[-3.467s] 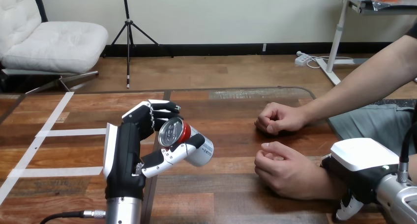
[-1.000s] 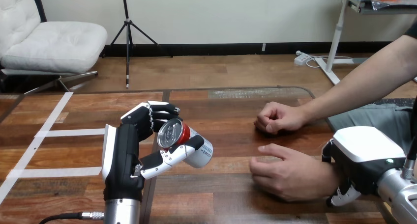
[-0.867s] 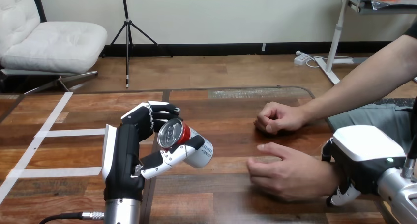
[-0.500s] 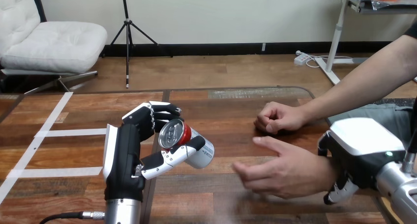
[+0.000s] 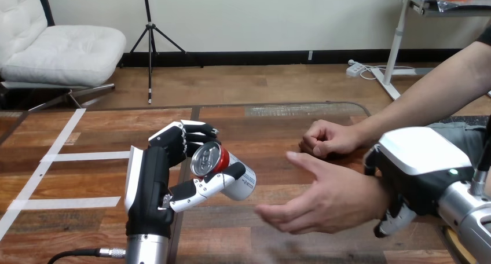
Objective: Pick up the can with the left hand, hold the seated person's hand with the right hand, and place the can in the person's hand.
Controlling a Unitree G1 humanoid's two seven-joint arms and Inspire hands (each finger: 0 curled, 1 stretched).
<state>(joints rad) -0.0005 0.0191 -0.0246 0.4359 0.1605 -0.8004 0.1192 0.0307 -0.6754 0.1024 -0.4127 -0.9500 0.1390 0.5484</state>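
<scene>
One gap mattered: the can [image 5: 223, 161], clamped between the curled fingers and thumb of the left hand [image 5: 149, 182] at lower left of centre, lay just left of the person's open hand [image 5: 324, 203], apart from its fingertips. Its long axis slanted from upper left, top toward the camera, down to the right, toward that palm. The right hand [image 5: 414, 168] sat over the person's wrist [image 5: 377, 202] at lower right; its fingers gripped the wrist.

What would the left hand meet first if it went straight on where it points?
Probably nothing: the left hand, holding the can, points across the table; the person's open hand lies off to the right.
</scene>
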